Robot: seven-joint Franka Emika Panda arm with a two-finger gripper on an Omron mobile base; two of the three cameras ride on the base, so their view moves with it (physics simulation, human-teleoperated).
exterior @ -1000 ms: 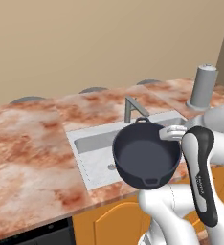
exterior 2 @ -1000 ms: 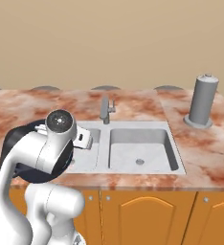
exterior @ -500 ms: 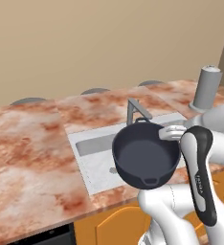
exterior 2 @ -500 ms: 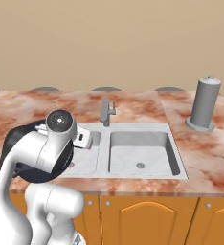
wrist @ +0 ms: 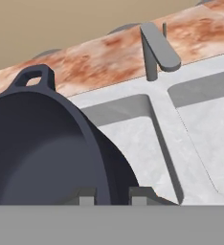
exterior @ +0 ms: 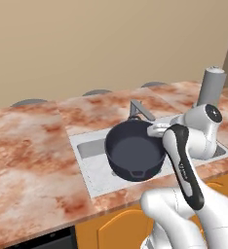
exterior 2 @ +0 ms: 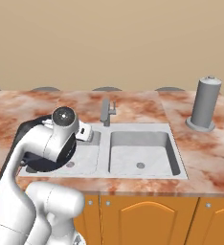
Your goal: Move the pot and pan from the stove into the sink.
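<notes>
Over sink [exterior: 94, 168] left basin: pincer [wrist: 112, 195] clamped on rim of deep round dark pot [exterior: 134, 151].

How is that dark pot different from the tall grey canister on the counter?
The pot is wide, open-topped, dark blue-grey and held over the sink by the gripper; the canister is tall, narrow, capped, light grey and stands upright on the counter. Both are round.

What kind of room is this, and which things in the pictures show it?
It looks like a simulated home kitchen. A double-basin sink with a faucet is set into a marbled counter above orange cabinet doors, and the robot's gripper holds a dark pot over it.
</notes>
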